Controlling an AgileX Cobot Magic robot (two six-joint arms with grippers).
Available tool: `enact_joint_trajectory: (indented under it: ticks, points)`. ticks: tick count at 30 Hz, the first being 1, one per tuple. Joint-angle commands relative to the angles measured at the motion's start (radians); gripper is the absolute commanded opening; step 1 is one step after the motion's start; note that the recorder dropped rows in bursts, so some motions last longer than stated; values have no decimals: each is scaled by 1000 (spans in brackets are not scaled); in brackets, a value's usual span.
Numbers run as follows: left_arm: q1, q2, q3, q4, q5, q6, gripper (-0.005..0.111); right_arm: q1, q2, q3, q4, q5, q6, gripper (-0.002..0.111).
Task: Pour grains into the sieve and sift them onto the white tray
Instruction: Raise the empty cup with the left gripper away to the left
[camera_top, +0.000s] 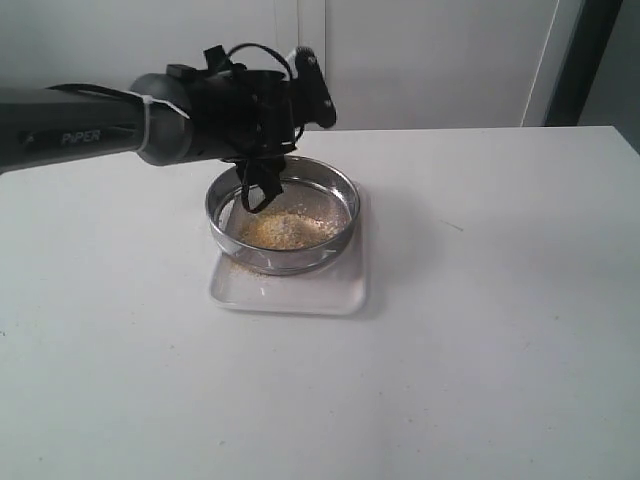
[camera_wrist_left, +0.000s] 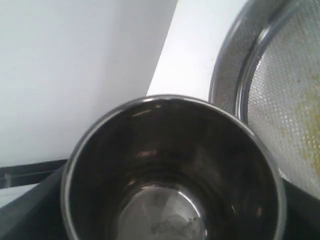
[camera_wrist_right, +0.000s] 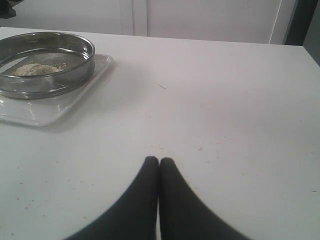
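The sieve (camera_top: 340, 190) rests on the white tray (camera_top: 300, 295) at mid-table. A heap of golden and off-white grains (camera_top: 285, 230) lies on its mesh, and a few yellow specks lie on the tray near the rim. My left gripper (camera_top: 260, 185) hangs over the sieve's far left side, shut on a small steel cup (camera_wrist_left: 172, 170). The cup's inside looks empty, and the sieve (camera_wrist_left: 280, 100) mesh sits just beyond its mouth. My right gripper (camera_wrist_right: 159, 161) is shut on nothing, raised over bare table well to the right of the sieve (camera_wrist_right: 47, 62) and tray (camera_wrist_right: 50, 110).
The white table (camera_top: 480, 330) spreads wide around the tray, with fine specks scattered on it. A pale wall runs behind the table's far edge, and a dark post (camera_top: 585, 60) stands at the back right.
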Motion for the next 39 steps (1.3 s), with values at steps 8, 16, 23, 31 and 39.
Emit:
enact_joint_trajectory:
  ticks: [8,16,23,31,39]
  points:
    - [79,-117,6,-125,-137,-280,0,2,-5,2,2,-7,1,0]
    - [83,-223,159,109,-264,-654,0,2,-5,2,2,-7,1,0]
    - [83,-359,320,185,-365,-754,0,2,-5,2,2,-7,1,0]
    - [187,-484,450,175,-494,-858,0,2,-5,2,2,-7,19,0]
    - [256,-603,560,177,-524,-833,0,2,-5,2,2,-7,19,0]
